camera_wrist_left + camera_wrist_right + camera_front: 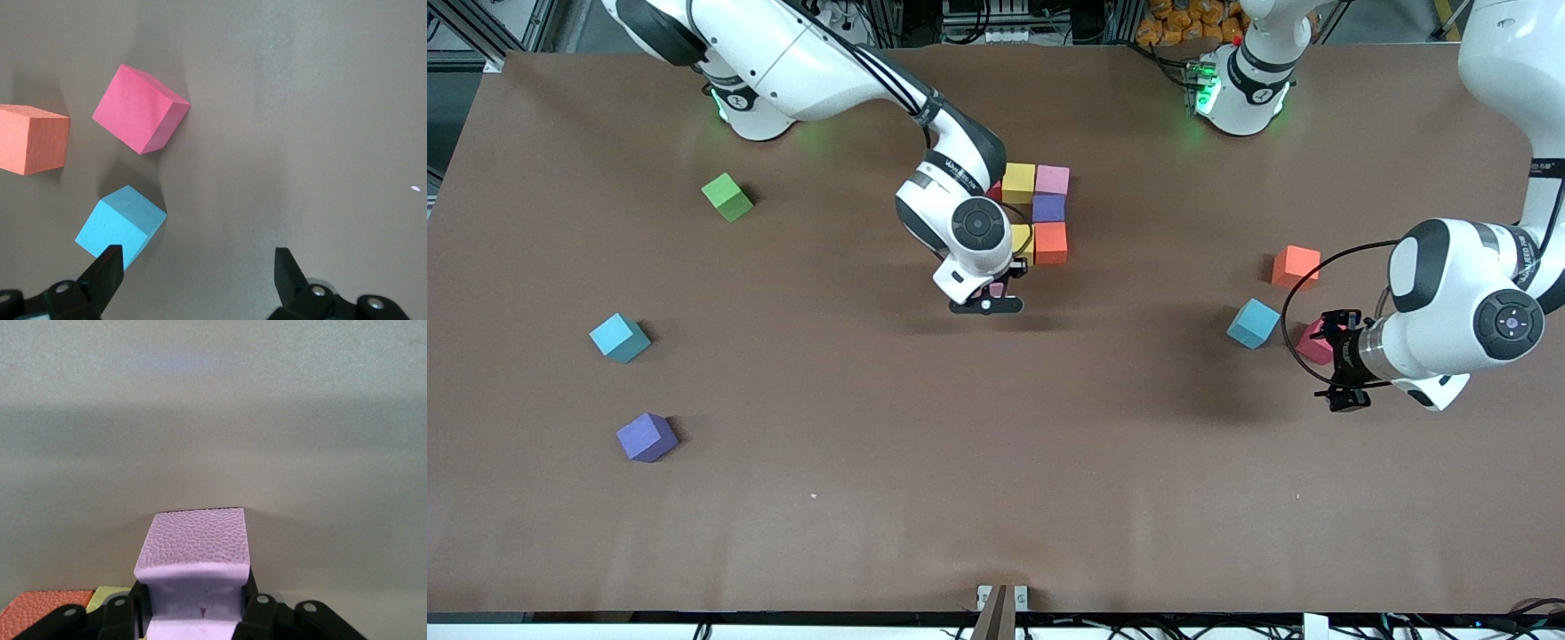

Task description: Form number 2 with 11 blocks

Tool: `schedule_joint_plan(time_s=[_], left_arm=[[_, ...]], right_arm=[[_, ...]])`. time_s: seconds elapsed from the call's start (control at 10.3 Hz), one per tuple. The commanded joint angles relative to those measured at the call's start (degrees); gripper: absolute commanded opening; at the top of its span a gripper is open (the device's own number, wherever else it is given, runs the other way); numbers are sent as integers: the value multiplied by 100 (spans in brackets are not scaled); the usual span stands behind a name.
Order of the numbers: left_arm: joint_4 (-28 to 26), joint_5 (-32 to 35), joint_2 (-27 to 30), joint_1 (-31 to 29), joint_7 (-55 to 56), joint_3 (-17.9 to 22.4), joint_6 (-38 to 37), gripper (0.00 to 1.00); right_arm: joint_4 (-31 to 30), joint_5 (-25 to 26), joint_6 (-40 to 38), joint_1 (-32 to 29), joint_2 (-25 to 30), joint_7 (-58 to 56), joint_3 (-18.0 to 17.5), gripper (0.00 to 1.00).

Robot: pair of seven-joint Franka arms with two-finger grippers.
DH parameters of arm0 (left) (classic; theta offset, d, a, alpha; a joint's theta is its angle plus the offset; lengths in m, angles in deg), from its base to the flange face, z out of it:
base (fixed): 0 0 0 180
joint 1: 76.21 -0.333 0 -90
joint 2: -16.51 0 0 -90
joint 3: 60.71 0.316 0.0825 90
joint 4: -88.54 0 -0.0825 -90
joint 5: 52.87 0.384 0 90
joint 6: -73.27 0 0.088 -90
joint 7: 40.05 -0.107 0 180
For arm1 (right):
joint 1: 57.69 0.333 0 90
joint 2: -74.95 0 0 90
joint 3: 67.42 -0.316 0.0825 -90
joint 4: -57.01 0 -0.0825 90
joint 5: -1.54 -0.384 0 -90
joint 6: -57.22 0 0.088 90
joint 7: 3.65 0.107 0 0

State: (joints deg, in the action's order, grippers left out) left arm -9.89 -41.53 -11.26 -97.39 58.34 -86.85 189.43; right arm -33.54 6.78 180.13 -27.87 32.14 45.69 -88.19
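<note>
Items as the front view shows them, from the right arm's end of the table to the left arm's. Loose stock: green cube point(727, 196), not of the set; light blue block point(619, 337); purple block point(647, 436), nearest the front camera. Centre: the started figure, a touching cluster of yellow block point(1018, 182) and pink block point(1052, 180) side by side, a purple one point(1048, 208) and orange block point(1050, 243) in a column nearer the camera, a second yellow block point(1021, 238) beside the orange; a red one appears to sit partly hidden by the arm. Right gripper point(987, 305): low, just nearer the camera than the cluster, clenched on a pale pink block point(195, 550) pinched between its fingers point(257, 613). Step in hand, by judgement: setting this block into the middle bar or lower stroke; the next move calls for squaring it flush beside the yellow before letting go. Left arm's end: orange block point(1295, 266), light blue block point(1253, 323), red-pink block point(1314, 342). Left gripper point(1343, 360): spread wide, empty, over the table beside the red-pink block, waiting.
</note>
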Motion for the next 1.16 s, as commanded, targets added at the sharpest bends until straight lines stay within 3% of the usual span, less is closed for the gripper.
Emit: schedule_joint_plan(time_s=[0.0,0.68,0.77,0.87,0.97,1.07], left_arm=[[34,-1,8,-63,-144,-57,-14,100],[34,-1,8,-63,-154,-57,-5,100],[34,-1,8,-63,-145,-57,-5,100],[43,-1,8,-63,-145,-57,-5,100],[52,-10,0,-63,-145,-57,-5,100],[52,-10,0,-63,-145,-57,-5,100]], right_arm=[[47,-120,-48,-38,-113,-144,-32,9],[29,-137,-136,-56,-113,-223,-32,15],[21,-137,-136,-56,-113,-180,-32,26],[21,-146,-136,-56,-113,-136,-32,46],[21,-155,-136,-47,-131,30,-24,99],[21,-155,-127,-47,-131,145,-23,100]])
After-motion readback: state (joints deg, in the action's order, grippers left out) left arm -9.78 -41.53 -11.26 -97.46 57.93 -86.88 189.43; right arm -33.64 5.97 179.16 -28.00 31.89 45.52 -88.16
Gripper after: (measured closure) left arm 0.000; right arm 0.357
